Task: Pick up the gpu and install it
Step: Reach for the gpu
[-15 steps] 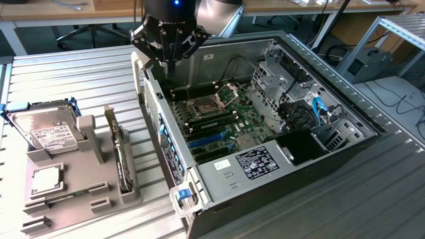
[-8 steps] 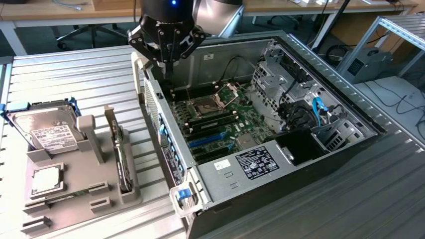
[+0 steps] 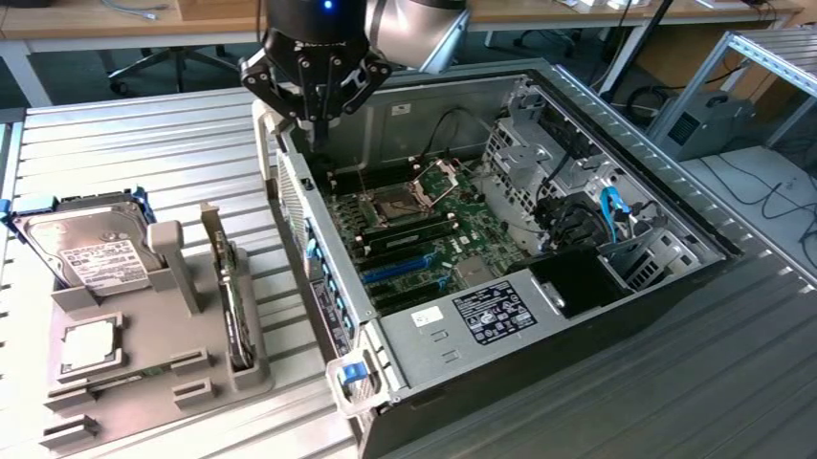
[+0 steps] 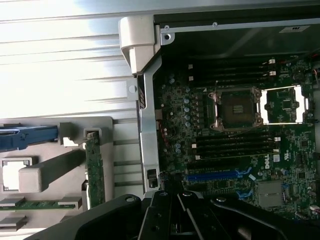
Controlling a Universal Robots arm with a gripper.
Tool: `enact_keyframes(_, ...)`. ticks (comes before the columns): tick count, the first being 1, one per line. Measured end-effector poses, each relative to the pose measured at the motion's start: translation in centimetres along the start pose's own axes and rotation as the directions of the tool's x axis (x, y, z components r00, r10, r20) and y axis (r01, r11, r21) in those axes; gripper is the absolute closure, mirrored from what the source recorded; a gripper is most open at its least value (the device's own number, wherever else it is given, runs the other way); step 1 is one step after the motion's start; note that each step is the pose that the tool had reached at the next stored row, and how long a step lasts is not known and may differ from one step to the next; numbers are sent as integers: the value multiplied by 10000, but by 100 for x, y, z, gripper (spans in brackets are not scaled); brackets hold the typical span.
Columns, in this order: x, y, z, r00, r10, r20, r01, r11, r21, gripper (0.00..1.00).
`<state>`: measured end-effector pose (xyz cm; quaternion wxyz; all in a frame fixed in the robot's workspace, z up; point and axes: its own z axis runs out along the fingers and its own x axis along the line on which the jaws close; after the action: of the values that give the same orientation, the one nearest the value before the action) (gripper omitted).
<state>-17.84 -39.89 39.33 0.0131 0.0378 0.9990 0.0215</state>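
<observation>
The gpu (image 3: pixel 228 287) is a thin card standing on edge in a slot of the grey holder (image 3: pixel 153 325), at the exterior view's left of the open computer case (image 3: pixel 664 206). In the wrist view the gpu (image 4: pixel 94 167) shows as a green edge in the same holder (image 4: pixel 112 131). My gripper (image 3: pixel 312 132) hangs above the case's wall near its far corner, well away from the card. Its fingers are shut with nothing between them. The gripper (image 4: pixel 171 192) also shows dark over the motherboard's edge. Blue card slots (image 3: pixel 396 270) (image 4: pixel 215 176) lie on the motherboard.
The holder also carries a silver hard drive (image 3: pixel 90 251) and a square CPU chip (image 3: pixel 87 344). Inside the case are the open CPU socket (image 3: pixel 396 203), the power supply (image 3: pixel 492 311) and drive cages (image 3: pixel 562 163). Everything stands on a slatted metal table (image 3: pixel 153 153).
</observation>
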Motion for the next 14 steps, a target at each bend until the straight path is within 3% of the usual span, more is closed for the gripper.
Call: enact_keyframes(14,109,-8,-3,10000,1,1,-1,10000,-1,89)
